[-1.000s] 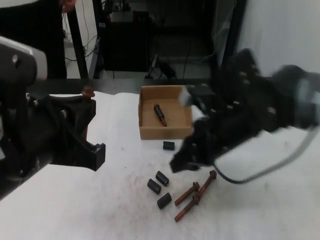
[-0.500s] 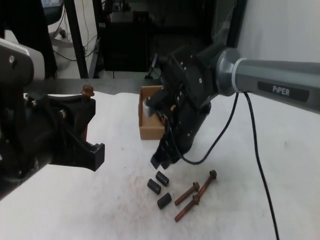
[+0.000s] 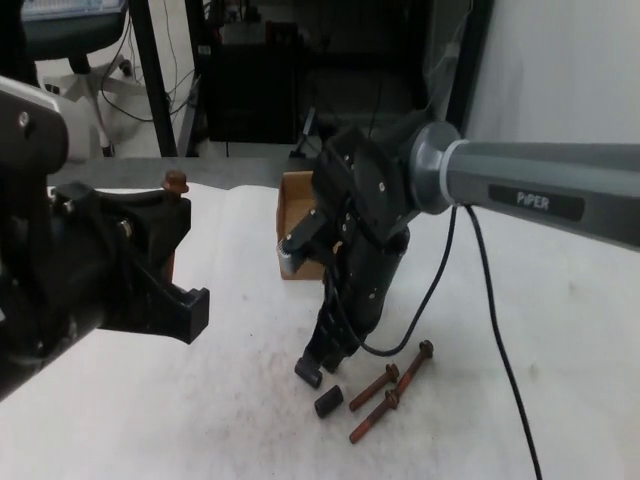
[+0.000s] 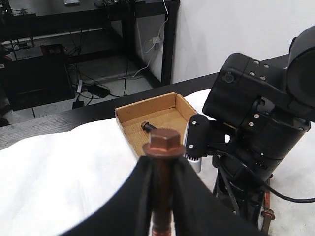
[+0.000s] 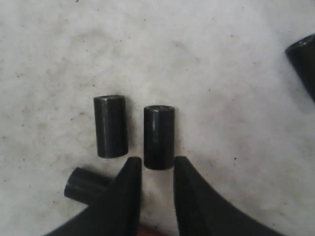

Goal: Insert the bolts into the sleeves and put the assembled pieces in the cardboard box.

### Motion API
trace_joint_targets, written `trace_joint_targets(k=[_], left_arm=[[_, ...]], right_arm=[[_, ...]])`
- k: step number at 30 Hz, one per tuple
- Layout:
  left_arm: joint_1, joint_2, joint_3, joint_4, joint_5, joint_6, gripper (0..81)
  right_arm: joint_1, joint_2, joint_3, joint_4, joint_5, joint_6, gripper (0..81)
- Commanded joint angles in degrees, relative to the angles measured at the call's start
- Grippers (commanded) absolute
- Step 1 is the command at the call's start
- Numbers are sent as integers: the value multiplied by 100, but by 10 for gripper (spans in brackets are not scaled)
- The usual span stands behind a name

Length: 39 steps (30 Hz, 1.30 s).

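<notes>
My right end effector (image 5: 157,169) is spread, its tips either side of a sleeve (image 5: 159,136) lying on the bench (image 5: 221,73), with a second sleeve (image 5: 110,126) just beside it. My left end effector (image 4: 161,169) pinches an upright bolt (image 4: 162,144). The cardboard box (image 4: 129,112) beyond holds one assembled piece (image 4: 149,127).

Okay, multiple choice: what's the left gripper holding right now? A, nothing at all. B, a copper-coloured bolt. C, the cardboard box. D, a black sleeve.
B: in the left wrist view the left gripper is shut on a copper-coloured bolt, with the hex head sticking up.
</notes>
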Motion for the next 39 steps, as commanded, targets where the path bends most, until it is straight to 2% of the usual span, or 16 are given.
trace_joint_targets(k=[1, 15, 21, 39], left_arm=[[10, -42, -20, -38, -1, -4, 4], [10, -42, -20, 334, -1, -4, 4], [10, -42, -20, 334, -1, -4, 4], [10, -42, -20, 334, -1, -4, 4]], right_arm=[[18, 108, -52, -108, 18, -45, 229], [18, 226, -52, -232, 412, -854, 233], [18, 226, -52, -605, 427, -860, 342], [4, 395, -52, -684, 519, -943, 342]])
